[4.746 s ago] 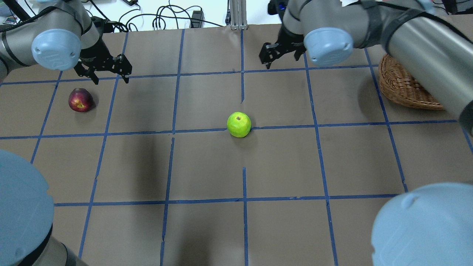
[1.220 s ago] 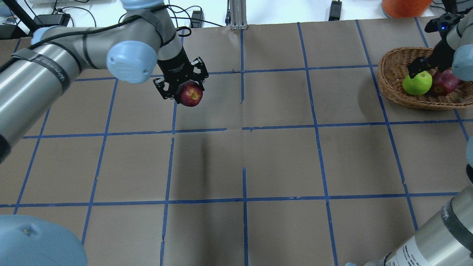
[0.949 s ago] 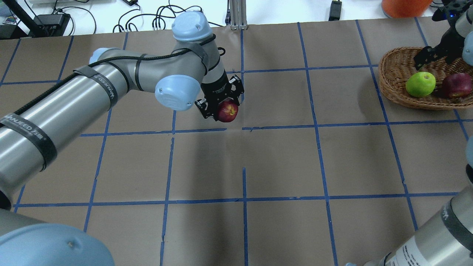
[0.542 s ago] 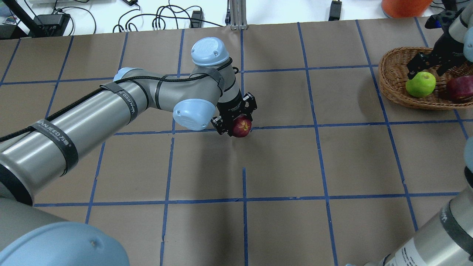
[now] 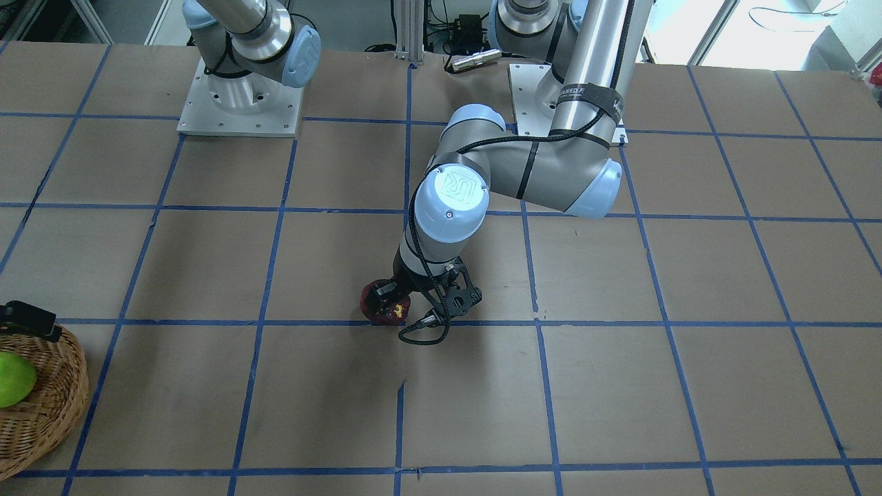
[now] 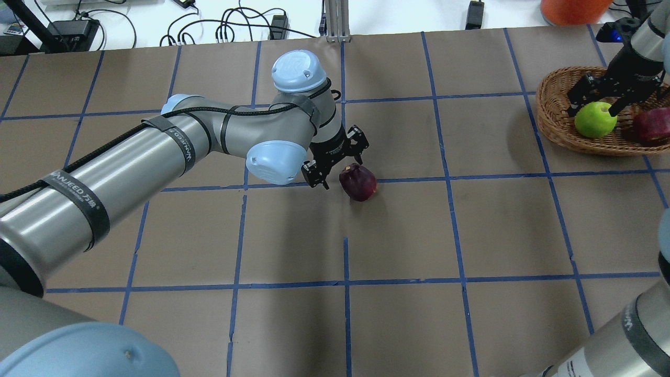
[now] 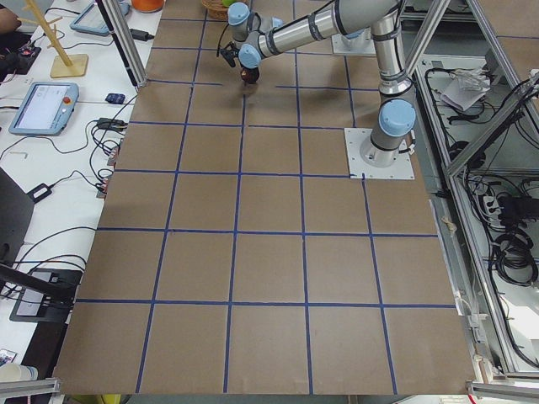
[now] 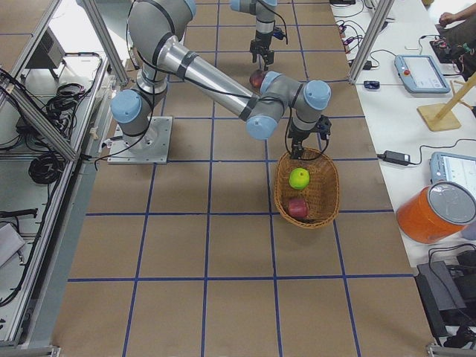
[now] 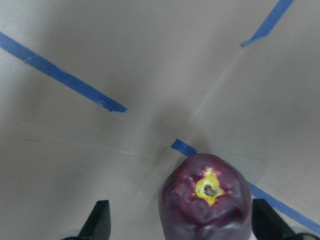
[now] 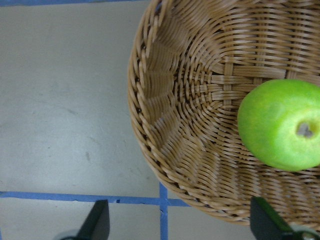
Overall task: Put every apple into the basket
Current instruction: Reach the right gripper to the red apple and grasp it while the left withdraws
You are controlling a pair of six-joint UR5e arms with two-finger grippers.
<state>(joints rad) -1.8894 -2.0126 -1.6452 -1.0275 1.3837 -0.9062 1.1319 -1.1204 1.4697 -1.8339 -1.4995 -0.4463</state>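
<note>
A dark maroon apple [image 6: 358, 181] lies on the brown table near its middle, on a blue tape line. My left gripper [image 6: 337, 163] stands open just left of it and slightly above. In the left wrist view the apple [image 9: 205, 200] sits between the wide-apart fingers [image 9: 97, 222], touching neither. The wicker basket [image 6: 555, 123] at the far right holds a lime green apple [image 6: 595, 120] and a red apple [image 6: 651, 124]. My right gripper [image 6: 595, 104] hangs open just over the green apple [image 10: 280, 125], above the basket [image 10: 200, 100].
An orange container [image 6: 573, 8] stands behind the basket, beyond the table's far edge. Cables and power bricks [image 6: 230, 26] lie along that edge. Blue tape lines divide the table into squares. The left arm's long forearm [image 6: 104, 178] spans the left half.
The left gripper carried the maroon apple from the left to the table's middle, opened and let it go there. The right gripper moved far to the right, over the green apple in the basket.
</note>
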